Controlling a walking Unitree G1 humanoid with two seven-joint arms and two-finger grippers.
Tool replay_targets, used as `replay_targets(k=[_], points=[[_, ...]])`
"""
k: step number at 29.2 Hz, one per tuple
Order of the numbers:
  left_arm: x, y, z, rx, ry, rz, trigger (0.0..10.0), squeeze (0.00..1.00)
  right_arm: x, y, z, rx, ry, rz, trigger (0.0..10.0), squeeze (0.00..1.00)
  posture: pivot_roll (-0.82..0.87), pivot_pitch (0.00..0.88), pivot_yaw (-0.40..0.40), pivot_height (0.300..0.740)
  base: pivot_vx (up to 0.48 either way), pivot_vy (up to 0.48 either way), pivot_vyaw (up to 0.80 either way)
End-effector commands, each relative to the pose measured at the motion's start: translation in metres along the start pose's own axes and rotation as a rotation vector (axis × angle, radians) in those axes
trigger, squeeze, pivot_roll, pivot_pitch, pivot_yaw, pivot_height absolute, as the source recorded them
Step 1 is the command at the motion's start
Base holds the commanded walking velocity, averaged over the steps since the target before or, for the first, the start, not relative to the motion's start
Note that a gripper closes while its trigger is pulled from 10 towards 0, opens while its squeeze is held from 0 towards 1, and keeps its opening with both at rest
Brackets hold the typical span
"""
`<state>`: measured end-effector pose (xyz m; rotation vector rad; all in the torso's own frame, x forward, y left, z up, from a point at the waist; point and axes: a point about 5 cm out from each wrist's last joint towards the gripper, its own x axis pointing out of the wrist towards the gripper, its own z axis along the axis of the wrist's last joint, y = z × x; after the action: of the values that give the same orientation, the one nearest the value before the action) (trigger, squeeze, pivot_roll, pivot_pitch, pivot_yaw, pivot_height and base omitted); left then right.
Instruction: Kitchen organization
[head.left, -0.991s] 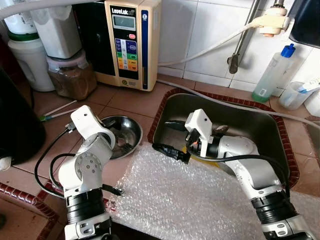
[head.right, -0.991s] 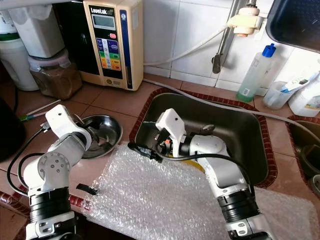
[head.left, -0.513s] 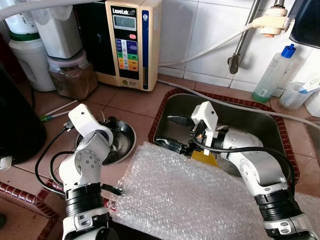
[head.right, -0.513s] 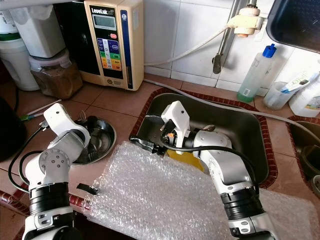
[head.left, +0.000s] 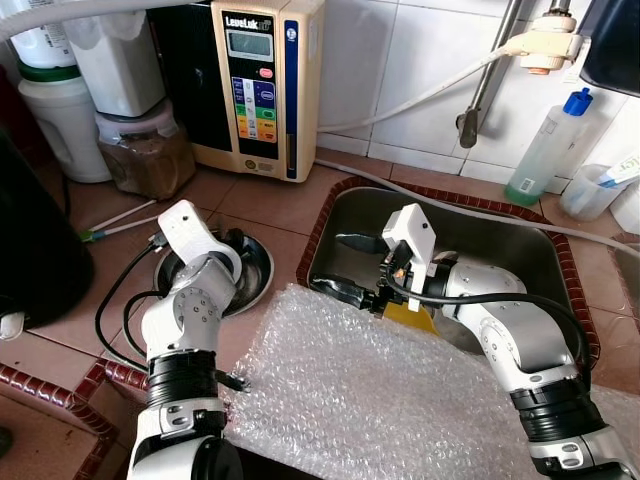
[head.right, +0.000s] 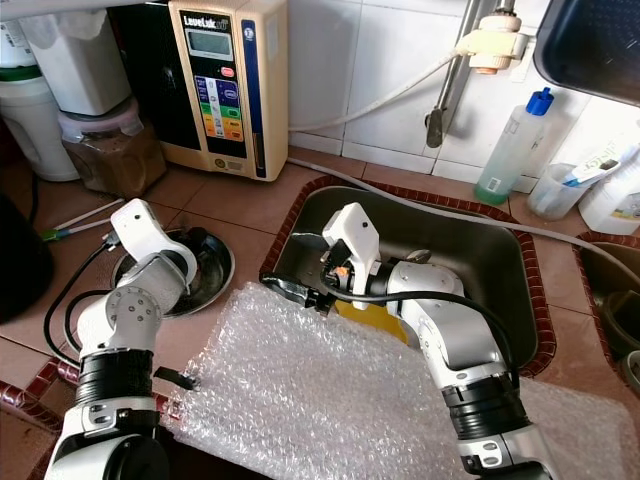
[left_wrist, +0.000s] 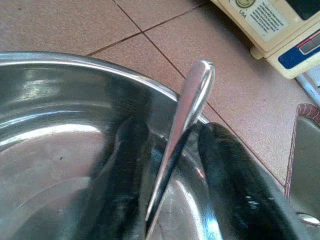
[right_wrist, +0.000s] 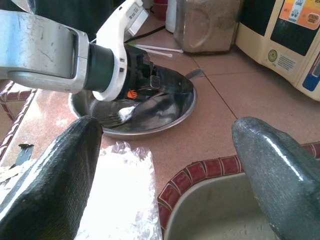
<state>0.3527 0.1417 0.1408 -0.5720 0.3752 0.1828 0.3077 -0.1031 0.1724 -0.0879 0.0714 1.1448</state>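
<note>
We see a tiled kitchen counter (head.left: 270, 195) with a steel sink (head.left: 500, 240) set into it and a sheet of bubble wrap (head.left: 380, 400) spread over the near edge. The left gripper (left_wrist: 170, 165) reaches down into a shallow steel bowl (head.left: 255, 275) that sits on the counter beside the sink. Its two black fingers (left_wrist: 235, 185) are open around the handle of a steel fork (left_wrist: 182, 125); the handle passes between the fingers and its rounded end sticks out past the bowl's rim. In the right wrist view the tines of the fork lie against the bowl's floor, below the left gripper.

The right gripper (head.left: 345, 265) hangs at the corner of the sink nearest the bowl, with its fingers (right_wrist: 60, 170) spread wide apart and nothing between them. One finger lies over the edge of the bubble wrap; the other is above the sink's inner wall. The bowl lies beyond the fingertips, apart from them. A yellow object (head.left: 410, 315) shows in the sink under the right arm; we cannot tell what it is.

Behind the bowl, against the wall, stand a beige water machine (head.left: 255, 85) with a coloured button panel, a lidded jar of brown powder (head.left: 145, 150) and a white container (head.left: 60, 125). A clear bottle with a blue cap (head.left: 545, 145) stands on the far side of the sink, beneath a wall tap and white hose (head.left: 420, 95).
</note>
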Motion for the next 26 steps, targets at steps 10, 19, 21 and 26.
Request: replay_targets(k=[10,19,21,26], points=[[0.012,-0.025,-0.008,-0.026,0.013,-0.083,0.0,0.0,0.0,0.0,0.007,-0.032,-0.002,-0.005,10.0,0.0,0.08,0.0,-0.003,0.74,0.0,0.0,0.0],[0.017,-0.028,-0.001,-0.02,-0.027,-0.086,0.0,0.0,-0.001,0.0,0.007,-0.034,0.001,-0.011,10.0,0.0,0.07,0.0,0.001,0.74,0.0,0.0,0.0],[0.019,-0.024,0.004,-0.007,-0.061,-0.066,0.0,0.0,-0.002,0.0,0.006,-0.032,0.001,-0.015,10.0,0.0,0.07,0.0,0.001,0.74,0.0,0.0,0.0],[0.021,-0.016,0.011,0.003,-0.109,-0.027,0.0,0.0,-0.002,-0.001,0.006,-0.03,0.0,-0.016,10.0,0.0,0.07,0.0,0.001,0.74,0.0,0.0,0.0]])
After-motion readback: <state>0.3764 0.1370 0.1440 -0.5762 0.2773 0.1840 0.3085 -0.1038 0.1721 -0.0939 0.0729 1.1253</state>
